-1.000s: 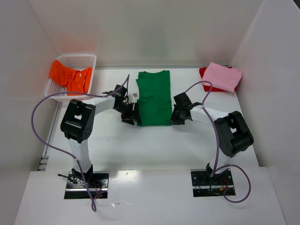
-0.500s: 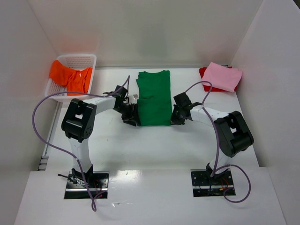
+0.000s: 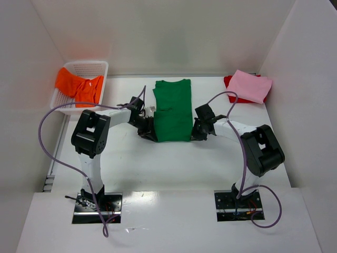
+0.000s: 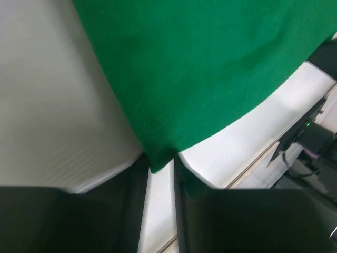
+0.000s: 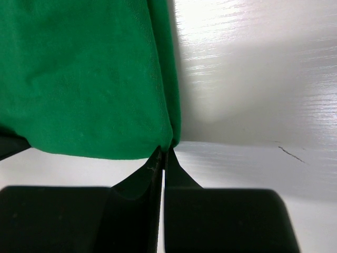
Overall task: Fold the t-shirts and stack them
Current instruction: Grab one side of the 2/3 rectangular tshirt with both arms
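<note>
Right gripper (image 5: 164,153) pinched shut on green shirt's (image 3: 172,108) near-right hem corner. Left gripper (image 4: 160,174): fingers narrowly apart around near-left corner, bite unclear. Shirt flat, centre of table (image 3: 131,158). Risk: left corner slips on lift, fold skews.

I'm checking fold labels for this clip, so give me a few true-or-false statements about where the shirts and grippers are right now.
1. The green t-shirt lies on the table between the two arms. True.
2. The orange t-shirt is folded on the table. False: it lies crumpled in the white basket.
3. The right gripper is shut on a near corner of the green t-shirt. True.
4. The pink t-shirt lies under the red t-shirt. False: pink is on top.
5. The left gripper hovers over the basket. False: it is at the green t-shirt's other near corner.
</note>
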Tool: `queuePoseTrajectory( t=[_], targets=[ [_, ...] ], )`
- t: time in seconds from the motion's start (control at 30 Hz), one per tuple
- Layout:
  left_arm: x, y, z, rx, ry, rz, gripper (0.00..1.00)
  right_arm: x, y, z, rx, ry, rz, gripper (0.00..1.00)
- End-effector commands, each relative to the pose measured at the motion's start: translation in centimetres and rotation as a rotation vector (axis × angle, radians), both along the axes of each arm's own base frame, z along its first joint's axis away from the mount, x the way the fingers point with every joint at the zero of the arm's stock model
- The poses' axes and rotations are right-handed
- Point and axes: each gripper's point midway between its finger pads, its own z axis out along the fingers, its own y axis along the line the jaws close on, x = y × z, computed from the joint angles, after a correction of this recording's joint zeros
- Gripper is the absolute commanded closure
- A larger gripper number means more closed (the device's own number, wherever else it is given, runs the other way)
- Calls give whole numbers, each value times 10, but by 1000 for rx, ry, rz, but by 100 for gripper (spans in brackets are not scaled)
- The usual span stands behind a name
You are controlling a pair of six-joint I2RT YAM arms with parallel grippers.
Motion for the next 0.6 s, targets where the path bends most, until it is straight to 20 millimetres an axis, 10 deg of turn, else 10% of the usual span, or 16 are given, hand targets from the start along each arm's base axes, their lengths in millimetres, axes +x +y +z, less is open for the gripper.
queuePoseTrajectory(
  t=[0.0,0.13,0.57],
  targets=[
    [4,-3,-7,-4,1,3,79,9,4,10,18,-51,10,100],
    [7,-4,-3,-9,-13,11,100,11,2,12,6,-57,11,100],
    [-22,17,24,73,-16,-9,100,-10,-8,23,5,-54,-4,100]
  ],
)
